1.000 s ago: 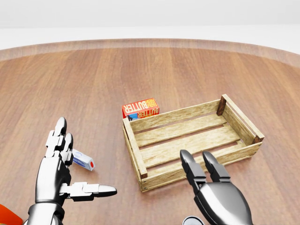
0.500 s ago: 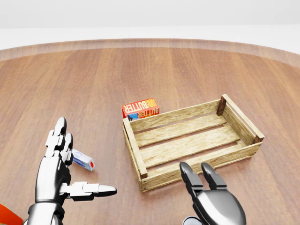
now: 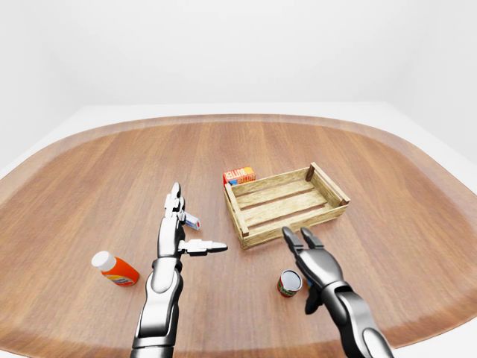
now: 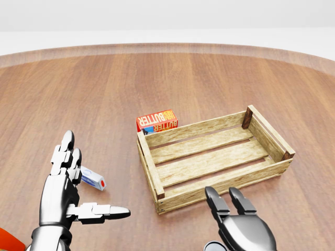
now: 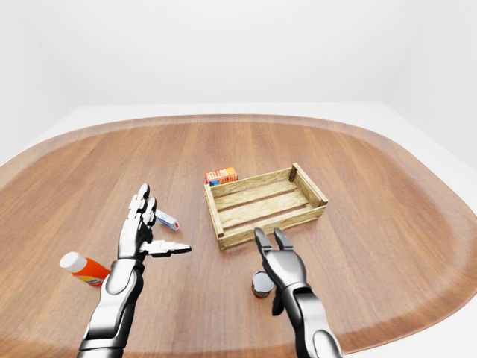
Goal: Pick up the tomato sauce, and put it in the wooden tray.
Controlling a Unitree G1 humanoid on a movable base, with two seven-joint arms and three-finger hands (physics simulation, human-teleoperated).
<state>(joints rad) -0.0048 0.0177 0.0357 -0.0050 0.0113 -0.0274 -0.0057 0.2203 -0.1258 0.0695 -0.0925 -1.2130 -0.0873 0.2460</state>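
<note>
The right hand (image 3: pixel 313 261) has its fingers spread and empty, two of them pointing toward twelve o'clock in the left-eye view, hovering over the wooden table (image 3: pixel 112 171). Just at its eight o'clock stands the tomato sauce (image 3: pixel 289 283), a small can upright on the table, close beside the palm but not held; whether the hand touches it cannot be told. In the head view only the can's rim shows at the bottom edge.

The left hand (image 3: pixel 177 233) is also open: its fingers (image 4: pixel 65 151) reach up toward twelve and the thumb sticks out toward three, holding nothing.

At one o'clock from that hand, partly hidden behind its fingers, lies a small white tube (image 4: pixel 93 178) with a red end. At eight o'clock from the left hand lies an orange bottle (image 3: pixel 115 269) with a white cap, on its side.

The wooden tray (image 4: pixel 149 162), a slatted crate, sits at twelve o'clock from the right hand with nothing in it. A red butter box (image 4: pixel 157 120) rests against the tray's outer wall at its eleven o'clock corner.
</note>
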